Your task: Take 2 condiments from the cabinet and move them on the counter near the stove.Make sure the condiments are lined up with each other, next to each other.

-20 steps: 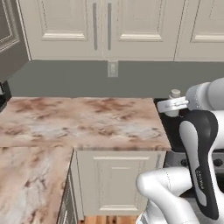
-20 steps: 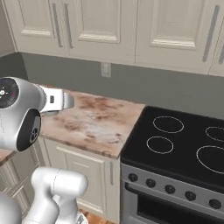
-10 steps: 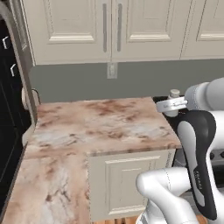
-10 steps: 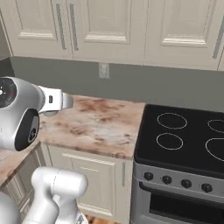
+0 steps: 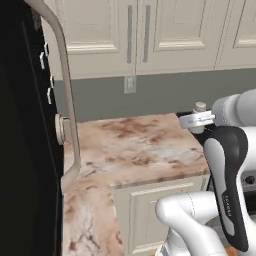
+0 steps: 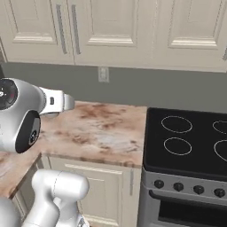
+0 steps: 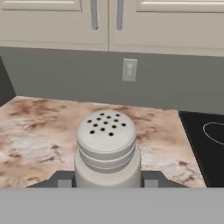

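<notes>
The tool (image 7: 107, 183) pinches the pale shaker (image 7: 106, 151) upright, carried above the worktop (image 7: 48, 127), with the stove (image 7: 205, 144) off to its right, ready for setting down.

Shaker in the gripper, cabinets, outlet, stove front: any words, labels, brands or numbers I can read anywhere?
None can be read.
Shaker: plain pale body, its cap has dark holes, no label.
Wall outlet: blank plate.
Stove: white burner rings and round knobs, no legible markings.
Cabinet doors: plain panels with metal handles.
</notes>
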{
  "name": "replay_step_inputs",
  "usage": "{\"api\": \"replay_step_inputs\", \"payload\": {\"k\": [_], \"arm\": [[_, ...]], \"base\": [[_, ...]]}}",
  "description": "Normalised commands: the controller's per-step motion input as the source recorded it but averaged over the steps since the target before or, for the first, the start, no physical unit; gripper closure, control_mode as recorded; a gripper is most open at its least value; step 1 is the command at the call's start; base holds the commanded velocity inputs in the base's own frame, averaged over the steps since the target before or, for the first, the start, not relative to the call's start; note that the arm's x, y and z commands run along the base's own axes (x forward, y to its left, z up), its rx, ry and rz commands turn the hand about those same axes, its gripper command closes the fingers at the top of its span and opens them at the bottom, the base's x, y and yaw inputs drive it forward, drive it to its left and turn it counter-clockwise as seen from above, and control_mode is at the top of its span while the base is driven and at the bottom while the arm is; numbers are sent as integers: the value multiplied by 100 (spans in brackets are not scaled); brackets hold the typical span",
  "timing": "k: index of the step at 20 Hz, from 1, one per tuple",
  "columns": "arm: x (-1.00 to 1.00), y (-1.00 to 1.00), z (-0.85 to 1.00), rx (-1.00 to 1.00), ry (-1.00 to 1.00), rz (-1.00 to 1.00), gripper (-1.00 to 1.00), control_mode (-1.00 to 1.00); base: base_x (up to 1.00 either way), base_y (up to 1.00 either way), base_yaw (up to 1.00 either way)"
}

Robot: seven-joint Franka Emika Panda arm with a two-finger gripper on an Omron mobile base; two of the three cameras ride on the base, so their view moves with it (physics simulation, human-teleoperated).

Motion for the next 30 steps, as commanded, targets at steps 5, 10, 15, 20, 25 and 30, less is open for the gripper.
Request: {"api": "replay_step_inputs", "payload": {"k": [5,10,15,20,25,30], "arm": [[0,0,0,0,0,0,100,100],[0,0,0,0,0,0,100,100],[0,0,0,0,0,0,100,100],[0,0,0,0,0,0,100,100],[0,0,0,0,0,0,100,100],[3,0,-8,0,1,0,100,-100]], "base": [[45,38,-14],[57,20,-2],[60,3,0],[61,0,0],[41,0,0],[1,0,0]]}}
